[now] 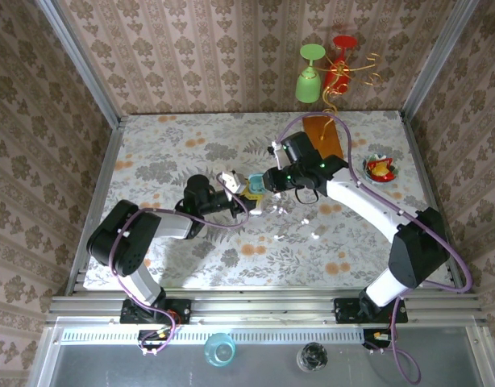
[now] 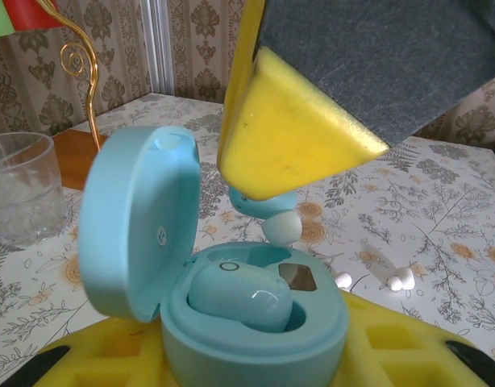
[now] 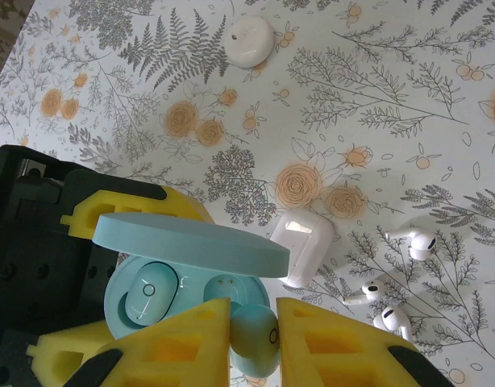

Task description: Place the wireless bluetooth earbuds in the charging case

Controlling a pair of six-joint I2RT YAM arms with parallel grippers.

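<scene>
A teal charging case [image 2: 255, 343] sits between the yellow pads of my left gripper [image 1: 234, 193], which is shut on it; its lid [image 2: 135, 226] stands open. One teal earbud [image 2: 239, 297] lies seated in its socket. The other socket [image 3: 231, 286] is bare. My right gripper [image 3: 254, 343] is shut on a second teal earbud [image 3: 254, 337], held just above the case at that bare socket. In the left wrist view this earbud [image 2: 280, 226] hangs under the right gripper's yellow finger [image 2: 288, 137], not touching the case.
Three white earbuds [image 3: 413, 240] [image 3: 367, 290] [image 3: 393, 320] lie loose on the floral table beside a white rectangular case [image 3: 302, 246]. A round white case [image 3: 249, 40] lies farther off. A wooden board [image 1: 322, 133], a small bowl [image 1: 380, 168] and a glass [image 2: 22, 189] stand toward the back.
</scene>
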